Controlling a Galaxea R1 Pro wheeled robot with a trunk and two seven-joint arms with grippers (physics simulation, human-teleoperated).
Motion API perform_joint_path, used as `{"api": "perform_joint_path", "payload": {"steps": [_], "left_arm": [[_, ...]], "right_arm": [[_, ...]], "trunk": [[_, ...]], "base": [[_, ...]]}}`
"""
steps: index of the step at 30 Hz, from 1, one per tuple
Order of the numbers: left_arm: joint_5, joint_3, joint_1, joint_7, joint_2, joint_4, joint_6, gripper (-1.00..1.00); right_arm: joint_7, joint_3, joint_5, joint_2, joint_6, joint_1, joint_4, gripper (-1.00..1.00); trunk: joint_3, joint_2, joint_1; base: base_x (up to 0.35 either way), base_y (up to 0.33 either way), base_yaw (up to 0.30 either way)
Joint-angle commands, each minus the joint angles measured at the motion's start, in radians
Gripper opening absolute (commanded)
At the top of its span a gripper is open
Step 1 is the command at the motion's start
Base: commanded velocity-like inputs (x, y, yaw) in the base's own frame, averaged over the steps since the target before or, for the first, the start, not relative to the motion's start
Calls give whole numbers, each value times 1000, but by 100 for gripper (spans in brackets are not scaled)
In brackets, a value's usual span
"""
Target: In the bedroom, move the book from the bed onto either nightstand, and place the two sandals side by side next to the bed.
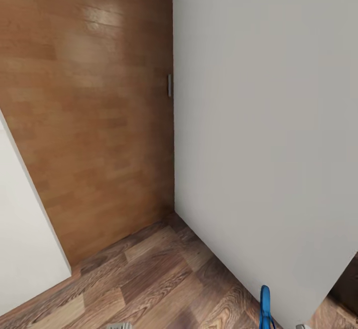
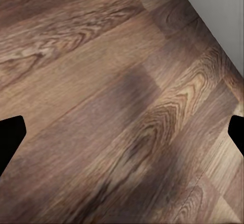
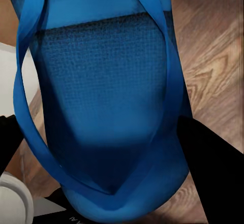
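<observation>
- Sandal [image 1: 265,308] is seen in the head view as a thin blue edge standing upright at the lower border, carried above the dark plank floor [image 1: 164,279] and close to a pale grey panel [image 1: 268,120]; an orange-brown wooden surface [image 1: 84,120] rises behind, with a white surface [image 1: 20,239] at the left; bed, book and nightstand cannot be made out
- Left wrist view: the left hand [image 2: 122,132] is shown spread wide, its two dark fingertips [image 2: 10,137] at opposite borders, nothing held between them, with bare plank floor [image 2: 101,82] beneath
- Right wrist view: the sandal [image 3: 107,117] is held in the right hand [image 3: 101,158], dark fingers [image 3: 208,168] closed against the sole's edges near the point where the blue straps [image 3: 30,117] meet; the footbed looks textured, so little slipping is judged likely
- Handling is judged easy: light, thin, somewhat flexible and not fragile; the loose straps could snag, so a pinch across the sole's edge is judged the better hold, and it should be laid flat when set down
</observation>
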Motion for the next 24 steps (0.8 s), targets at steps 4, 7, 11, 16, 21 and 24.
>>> {"api": "perform_joint_path", "payload": {"steps": [4,7,11,16,21,24], "left_arm": [[9,-9,-1,-3,1,1,-4,100],[9,-9,-1,-3,1,1,-4,100],[9,-9,-1,-3,1,1,-4,100],[9,-9,-1,-3,1,1,-4,100],[9,-9,-1,-3,1,1,-4,100],[9,-9,-1,-3,1,1,-4,100]], "right_arm": [[4,-8,3,0,1,-2,4,-100],[4,-8,3,0,1,-2,4,-100],[4,-8,3,0,1,-2,4,-100],[4,-8,3,0,1,-2,4,-100],[4,-8,3,0,1,-2,4,-100],[4,-8,3,0,1,-2,4,-100]], "trunk": [[-1,0,0],[-1,0,0],[-1,0,0],[-1,0,0],[-1,0,0],[-1,0,0]], "base": [[0,0,-230],[0,0,-229],[0,0,-229],[0,0,-229],[0,0,-229],[0,0,-230]]}}
